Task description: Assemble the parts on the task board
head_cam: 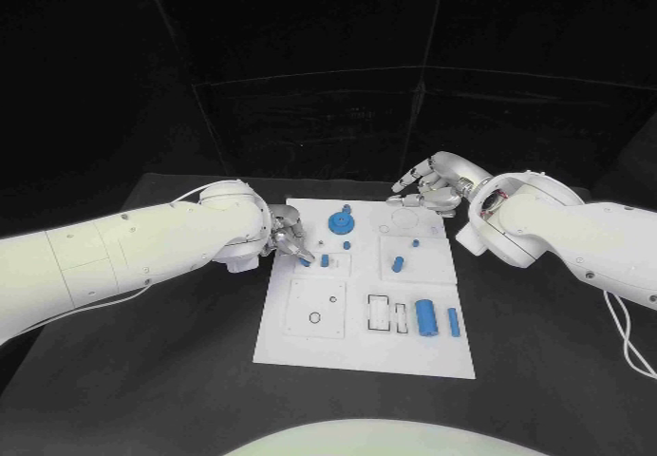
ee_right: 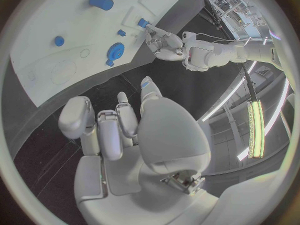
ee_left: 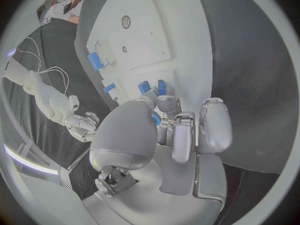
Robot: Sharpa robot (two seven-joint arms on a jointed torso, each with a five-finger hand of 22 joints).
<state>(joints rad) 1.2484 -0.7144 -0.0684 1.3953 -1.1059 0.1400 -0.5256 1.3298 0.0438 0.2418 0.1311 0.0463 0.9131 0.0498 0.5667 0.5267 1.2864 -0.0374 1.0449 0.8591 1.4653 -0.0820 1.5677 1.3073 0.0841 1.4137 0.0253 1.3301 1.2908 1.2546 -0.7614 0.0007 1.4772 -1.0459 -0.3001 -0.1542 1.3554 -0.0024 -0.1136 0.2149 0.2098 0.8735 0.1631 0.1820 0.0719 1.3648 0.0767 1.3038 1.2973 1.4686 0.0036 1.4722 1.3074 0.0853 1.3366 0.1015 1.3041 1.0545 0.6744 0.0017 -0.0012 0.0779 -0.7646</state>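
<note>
The white task board [head_cam: 359, 328] lies in the middle of the table. My left hand [head_cam: 289, 239] hangs over its left edge, fingers curled; a small blue piece [ee_left: 155, 119] shows between thumb and fingers. Just beyond the fingertips two small blue parts [ee_left: 144, 87] [ee_left: 161, 86] sit on the board [ee_left: 144, 40]. My right hand [head_cam: 428, 188] hovers above the board's far right corner with its fingers [ee_right: 100, 130] apart and nothing in them. A blue gear [head_cam: 343, 224] stands at the far middle; it is the blue gear [ee_right: 115, 51] in the right wrist view, near my left hand [ee_right: 164, 42].
A blue peg [head_cam: 397, 263] stands mid-board, with small blue parts [head_cam: 415, 243] [head_cam: 347, 244] near it. A blue cylinder [head_cam: 427, 316] and a blue bar [head_cam: 453, 321] lie at the near right beside rectangular slots. A square plate with holes [head_cam: 318, 306] takes the near left.
</note>
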